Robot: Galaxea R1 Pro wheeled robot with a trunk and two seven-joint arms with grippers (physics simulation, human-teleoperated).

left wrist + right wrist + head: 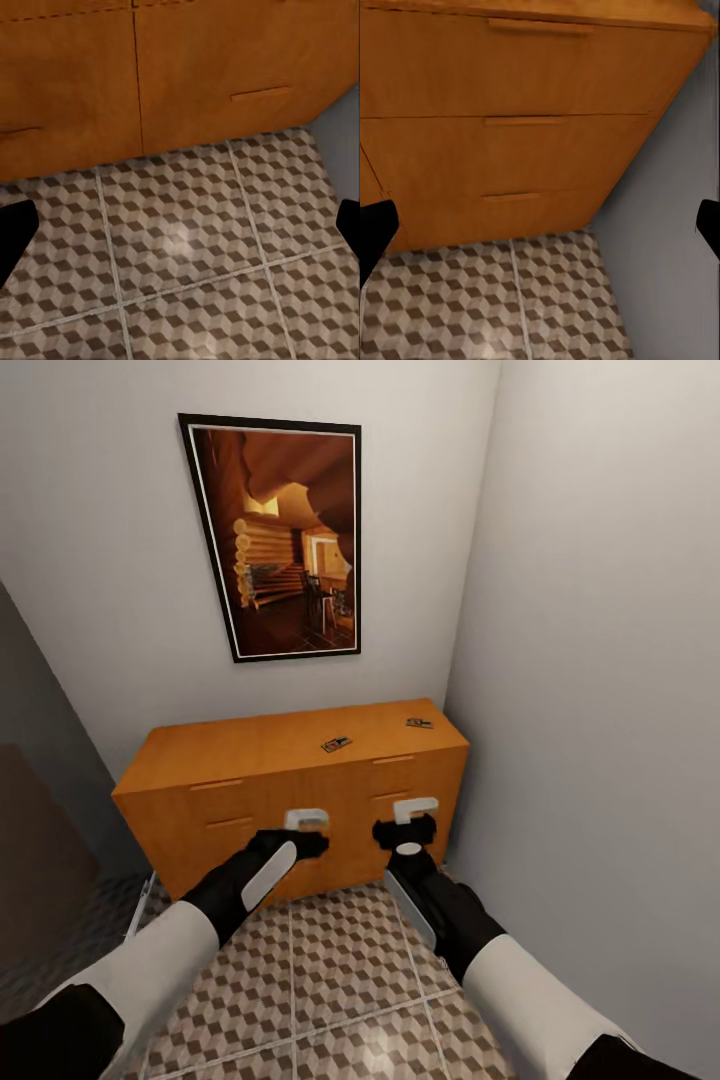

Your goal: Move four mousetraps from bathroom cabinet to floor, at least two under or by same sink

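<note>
Both grippers, left (306, 830) and right (408, 822), are held open and empty before the cabinet (250, 745), where a hasty reach could knock the small mousetraps (336, 743) off its top.

- Low orange-brown cabinet (250, 780) set in the corner, back against the wall and right end just beside the side wall; slim drawer handles on the front.
- On the cabinet top, two mousetraps: one (336, 743) near the middle, close to the front edge; the other (420, 723) near the right end. Well apart from each other, both lying flat.
- Rest of the cabinet top bare wood.
- Bathroom floor (340, 970) of large square tiles with a brown, beige and white cube pattern and pale grout lines; carries the cabinet, whose base meets the tiles in both wrist views (187, 240) (495, 300).
</note>
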